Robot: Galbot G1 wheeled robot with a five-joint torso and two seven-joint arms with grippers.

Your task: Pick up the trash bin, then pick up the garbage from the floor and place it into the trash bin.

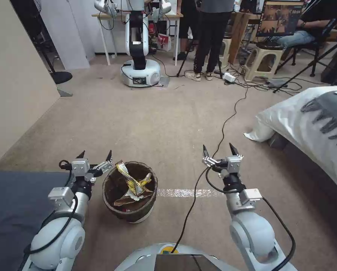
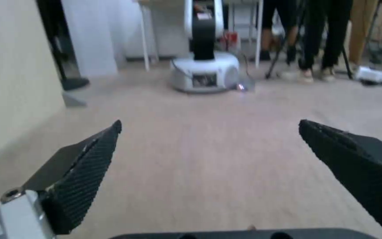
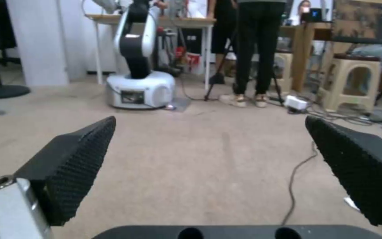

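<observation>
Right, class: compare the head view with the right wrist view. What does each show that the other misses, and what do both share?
Head view only: the trash bin on the carpet with yellow wrappers and brown paper inside, the open left gripper beside its rim, a white duvet, and a strip of tape on the floor.

Right wrist view only: the textured pads of the right gripper's fingers seen close up.

Both: the open right gripper, the other white robot, a black cable, a beige stool, and people's legs by the table.
</observation>
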